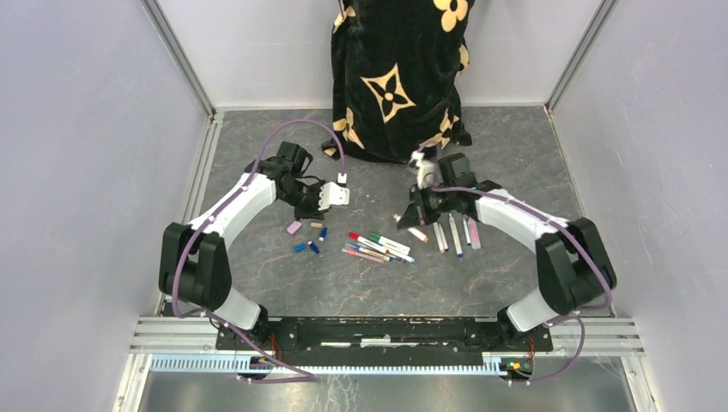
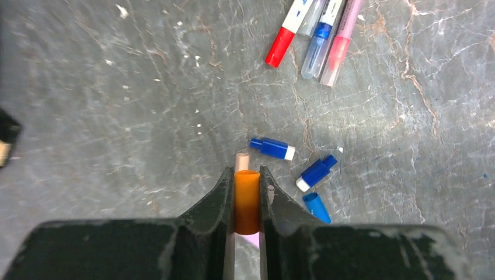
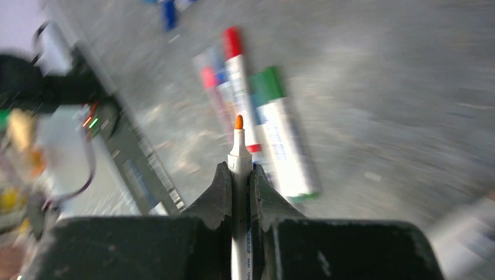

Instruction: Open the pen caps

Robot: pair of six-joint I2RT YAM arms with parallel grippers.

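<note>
My left gripper [image 2: 247,172] is shut on an orange pen cap [image 2: 247,204], held just above the table. Loose caps lie below it: three blue ones [image 2: 272,147] [image 2: 317,172] [image 2: 317,207] and a beige one [image 2: 241,160]. My right gripper [image 3: 240,169] is shut on a white pen [image 3: 240,154] whose bare orange tip [image 3: 239,122] points away from the fingers. In the top view the left gripper [image 1: 311,209] hangs over the cap cluster [image 1: 306,247] and the right gripper [image 1: 418,210] sits right of centre. Capped pens [image 1: 378,247] lie between them.
Several uncapped pens [image 1: 455,234] lie in a row under the right arm. A black cloth with gold flower marks [image 1: 399,77] stands at the back centre. Grey walls close in both sides. The right wrist view is blurred.
</note>
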